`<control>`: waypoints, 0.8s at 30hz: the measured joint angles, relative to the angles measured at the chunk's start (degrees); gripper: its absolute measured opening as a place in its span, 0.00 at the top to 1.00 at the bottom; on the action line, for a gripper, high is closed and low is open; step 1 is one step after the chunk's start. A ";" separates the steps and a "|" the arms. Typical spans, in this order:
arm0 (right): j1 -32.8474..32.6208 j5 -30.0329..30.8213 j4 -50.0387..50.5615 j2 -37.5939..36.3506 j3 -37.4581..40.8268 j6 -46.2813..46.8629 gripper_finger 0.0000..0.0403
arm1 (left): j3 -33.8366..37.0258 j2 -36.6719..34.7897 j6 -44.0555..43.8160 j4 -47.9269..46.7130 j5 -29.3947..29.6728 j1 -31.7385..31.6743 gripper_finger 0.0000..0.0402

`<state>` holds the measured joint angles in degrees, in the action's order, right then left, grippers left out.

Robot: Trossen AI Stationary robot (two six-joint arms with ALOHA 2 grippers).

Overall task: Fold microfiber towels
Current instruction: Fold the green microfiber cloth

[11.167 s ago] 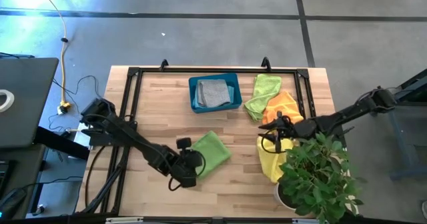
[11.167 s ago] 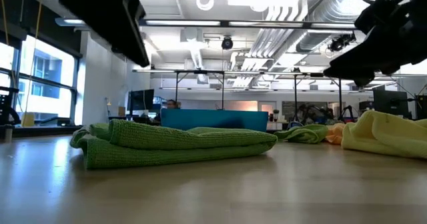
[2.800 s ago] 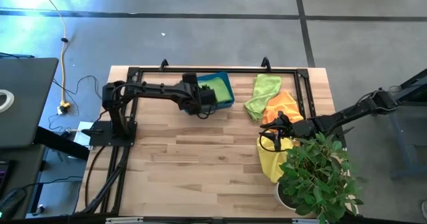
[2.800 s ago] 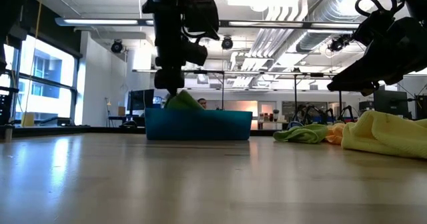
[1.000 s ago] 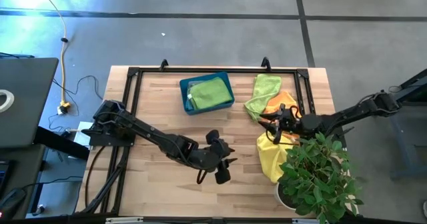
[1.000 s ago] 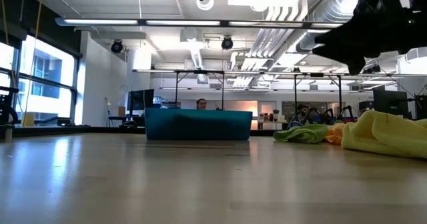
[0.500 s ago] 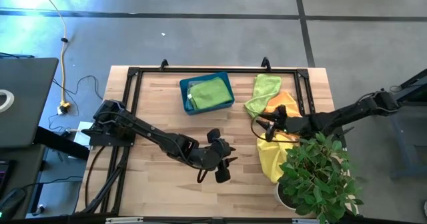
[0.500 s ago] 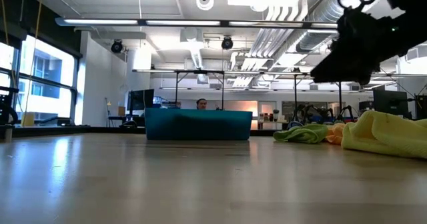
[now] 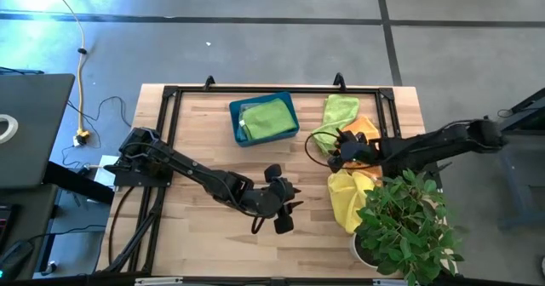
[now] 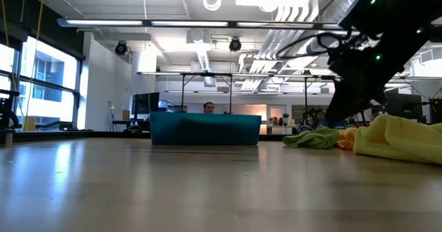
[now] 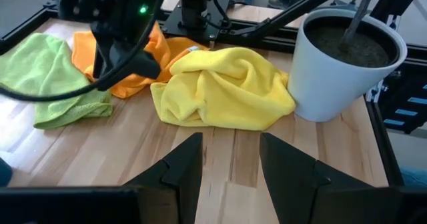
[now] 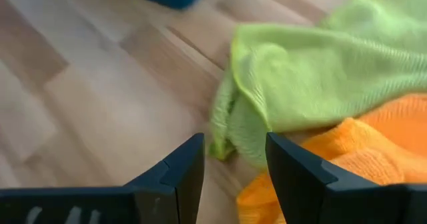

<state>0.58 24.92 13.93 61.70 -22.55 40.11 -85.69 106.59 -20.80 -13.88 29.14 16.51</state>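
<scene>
A folded green towel (image 9: 266, 117) lies in the teal bin (image 9: 235, 124) at the far middle. At the right, a crumpled lime green towel (image 9: 337, 116), an orange towel (image 9: 364, 129) and a yellow towel (image 9: 344, 199) lie loose on the table, touching one another. My right gripper (image 9: 335, 157) hangs open, tipped downward, just above the near edge of the lime green towel (image 12: 313, 71) and the orange one (image 12: 333, 164). My left gripper (image 9: 285, 214) is open over the bare wood near the front middle and points at the yellow towel (image 11: 223, 87).
A potted plant (image 9: 404, 226) in a white pot (image 11: 343, 61) stands at the near right corner, beside the yellow towel. A black frame (image 9: 170, 94) runs along the table's far and side edges. Bare wood lies between the bin and the front edge.
My right gripper has moved a little toward the table's far edge, to the lime green towel's near edge. It has sunk a little and tipped from nearly level to pointing steeply down. The folded green towel has moved from the table into the bin; the other towels have not moved.
</scene>
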 joint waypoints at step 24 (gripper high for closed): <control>9.81 -11.71 -7.08 9.30 0.00 -9.59 0.92 | 0.00 -0.02 6.47 -0.01 0.02 0.01 0.66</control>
<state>10.39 13.21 6.85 70.99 -22.55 30.51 -85.69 106.56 -14.33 -13.89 29.15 16.52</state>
